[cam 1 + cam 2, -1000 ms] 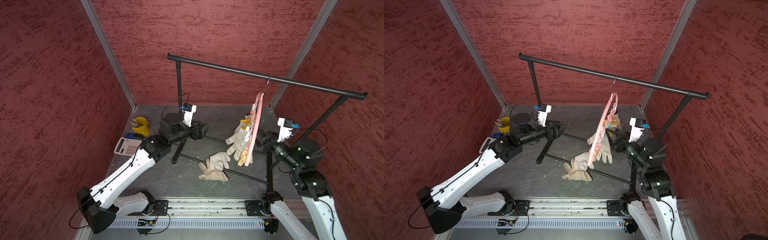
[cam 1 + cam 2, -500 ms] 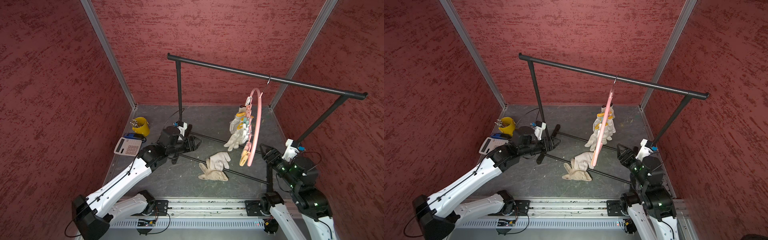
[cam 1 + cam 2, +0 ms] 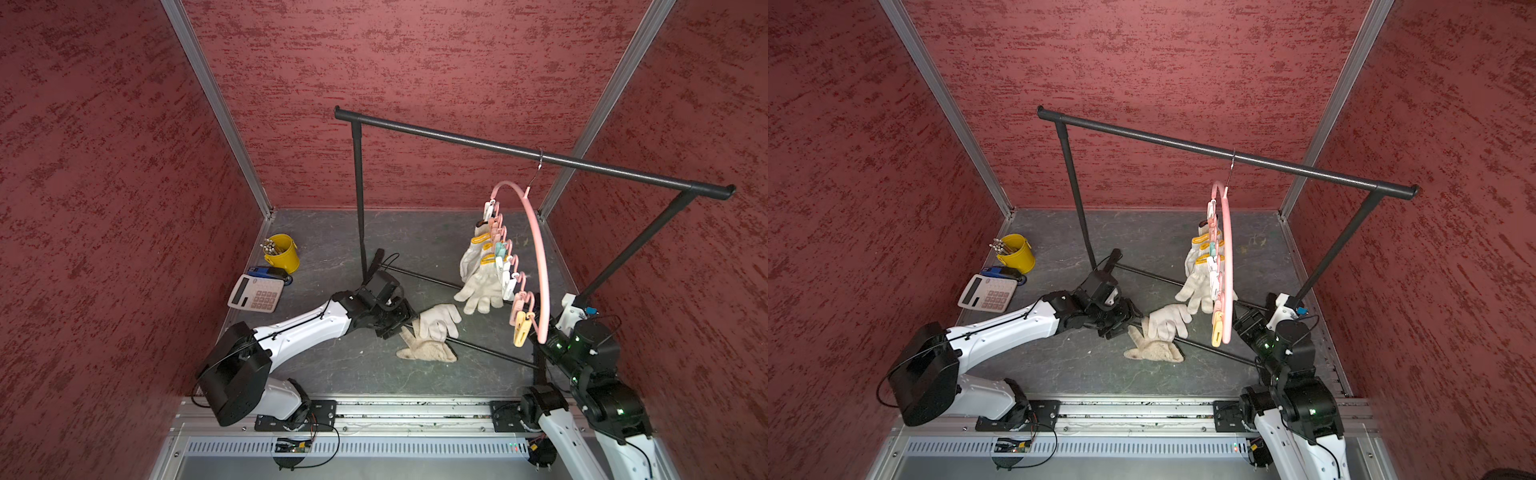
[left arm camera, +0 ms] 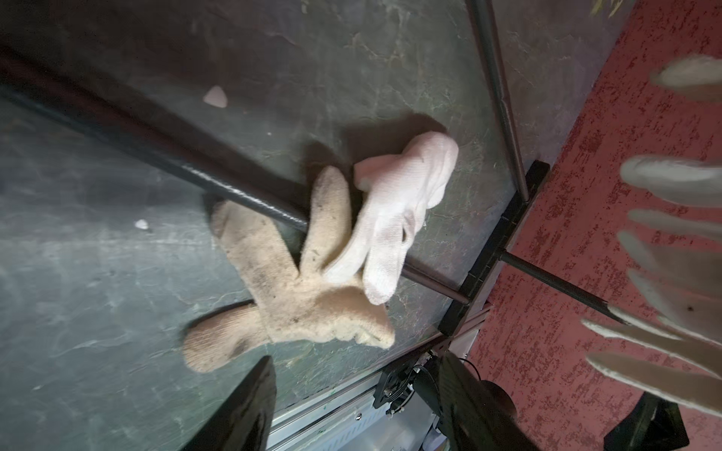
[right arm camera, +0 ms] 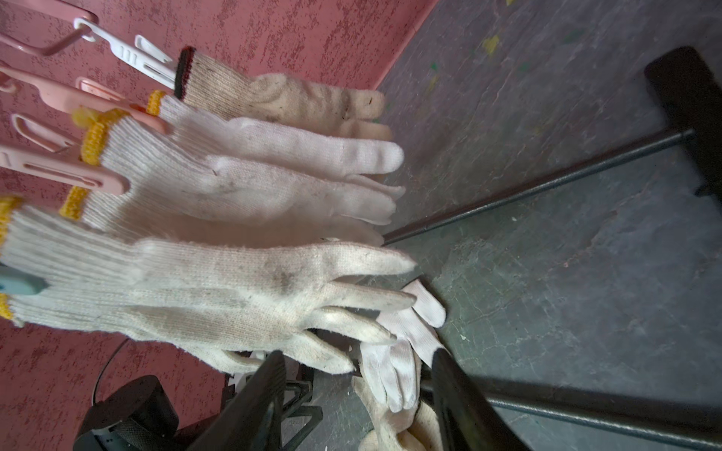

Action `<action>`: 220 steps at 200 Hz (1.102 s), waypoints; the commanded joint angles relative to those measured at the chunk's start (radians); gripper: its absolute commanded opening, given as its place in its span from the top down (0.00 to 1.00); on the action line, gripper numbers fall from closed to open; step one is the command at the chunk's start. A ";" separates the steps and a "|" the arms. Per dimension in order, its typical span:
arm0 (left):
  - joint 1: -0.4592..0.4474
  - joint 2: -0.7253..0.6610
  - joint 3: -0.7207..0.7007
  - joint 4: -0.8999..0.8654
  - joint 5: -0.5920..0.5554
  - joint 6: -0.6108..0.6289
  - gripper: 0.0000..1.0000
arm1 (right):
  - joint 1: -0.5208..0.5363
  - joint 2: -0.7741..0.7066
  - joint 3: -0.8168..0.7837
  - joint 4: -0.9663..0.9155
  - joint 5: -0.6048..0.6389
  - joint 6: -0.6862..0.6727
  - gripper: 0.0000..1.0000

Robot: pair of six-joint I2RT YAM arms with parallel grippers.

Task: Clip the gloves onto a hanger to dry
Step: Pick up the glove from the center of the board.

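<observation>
Left end effector (image 4: 355,359) is hovering low over the desk (image 3: 332,365), fingers spread and holding nothing, just beside two loose gloves — a cream glove (image 4: 297,296) and a white glove (image 4: 394,218). Both are lying draped across the rack's base rod (image 4: 176,162), the white one overlapping the cream one. Right end effector (image 5: 358,353) is likewise standing spread and empty, waiting near the closer end of the hanger (image 3: 540,257), which is hanging by its hook from the rack (image 3: 498,145). Several gloves (image 3: 478,274) are already hanging from its pins by their cuffs, most edged yellow and one edged dark. A few pins (image 3: 521,320) at the closer end are showing empty.

Judging from this, the step in hand is picking up the next loose glove. The next move is calling for the left fingers to come down around one glove alone — the cream one is lying nearest — without catching the rod underneath or dragging the white one along. After that, the cuff is going to need a free pin, with the right arm likely pressing it open.

No brand or label is showing clearly enough to read; the calculator's (image 3: 256,293) keys are too small to make out.
</observation>
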 commanded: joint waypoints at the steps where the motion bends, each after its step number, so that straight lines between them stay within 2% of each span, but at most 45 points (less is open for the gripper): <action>1: -0.049 0.015 0.073 -0.075 -0.053 0.074 0.35 | -0.002 -0.017 -0.047 -0.008 -0.070 0.033 0.41; 33: -0.134 0.020 0.181 -0.250 -0.152 0.293 0.35 | -0.002 -0.045 -0.086 -0.003 -0.077 0.055 0.41; 58: -0.170 0.037 0.258 -0.326 -0.178 0.415 0.37 | -0.001 -0.041 -0.092 0.003 -0.051 0.056 0.40; 89: -0.223 0.161 0.397 -0.442 -0.183 0.531 0.38 | -0.001 -0.018 -0.072 0.001 -0.012 0.049 0.40; 157: -0.293 0.448 0.608 -0.583 -0.128 0.627 0.35 | -0.001 -0.006 -0.023 -0.010 0.032 0.023 0.38; 220: -0.276 0.564 0.658 -0.632 -0.102 0.633 0.35 | -0.002 -0.004 -0.023 0.027 0.038 0.027 0.38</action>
